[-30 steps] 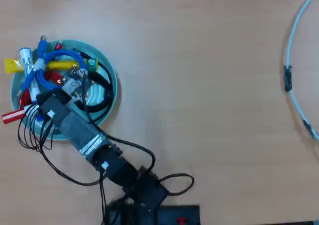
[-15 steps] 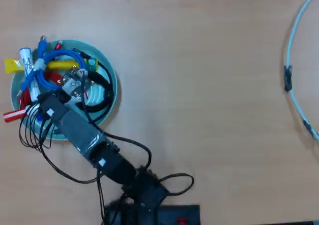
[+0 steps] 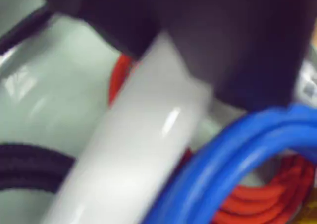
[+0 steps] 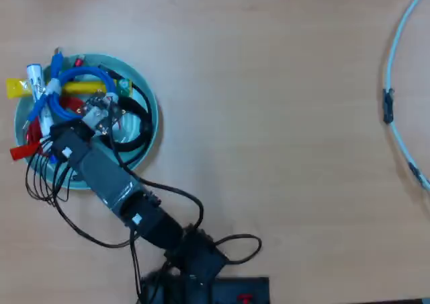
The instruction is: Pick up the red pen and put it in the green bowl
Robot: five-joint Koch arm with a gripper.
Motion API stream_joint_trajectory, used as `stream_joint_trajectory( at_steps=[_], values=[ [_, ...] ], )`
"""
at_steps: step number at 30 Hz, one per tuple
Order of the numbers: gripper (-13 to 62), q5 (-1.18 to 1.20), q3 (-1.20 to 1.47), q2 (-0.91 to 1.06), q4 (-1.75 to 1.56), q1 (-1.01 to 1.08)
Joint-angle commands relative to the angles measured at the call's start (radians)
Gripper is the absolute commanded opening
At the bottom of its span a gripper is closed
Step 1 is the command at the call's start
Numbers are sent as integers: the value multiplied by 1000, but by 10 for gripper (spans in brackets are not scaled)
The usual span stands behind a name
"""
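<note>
counter (image 4: 282,149): bare wood right of the bowl, pale cable at far right.
green bowl (image 4: 153,112): crowded with coiled blue, red and black cables and markers.
arm (image 4: 107,176): reaches from below the bowl, wrist over its lower-left part.
red pen (image 4: 21,151): red cap pokes past the bowl's left rim; white barrel (image 3: 124,154) fills the wrist view.
claw: hidden under the wrist; can't tell if gripping.
risk: pen lies on the clutter, could roll off over the rim.

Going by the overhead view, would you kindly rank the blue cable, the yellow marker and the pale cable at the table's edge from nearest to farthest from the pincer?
1. Blue cable, in the green bowl, just left of the pincer.
2. Yellow marker, at the bowl's upper left.
3. Pale cable, far right edge.
</note>
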Motion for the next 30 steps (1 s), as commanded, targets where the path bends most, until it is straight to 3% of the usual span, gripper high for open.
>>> stream_joint_trajectory(
  at_steps=[1, 10, 16, 25, 30],
  values=[
    [172, 14, -91, 9, -75, -2],
    [332, 49, -89, 14, -40, -5],
    [337, 51, -103, 38, 152, 0],
    [334, 21, -87, 232, 469, 69],
    [336, -103, 8, 356, 488, 124]
  ],
)
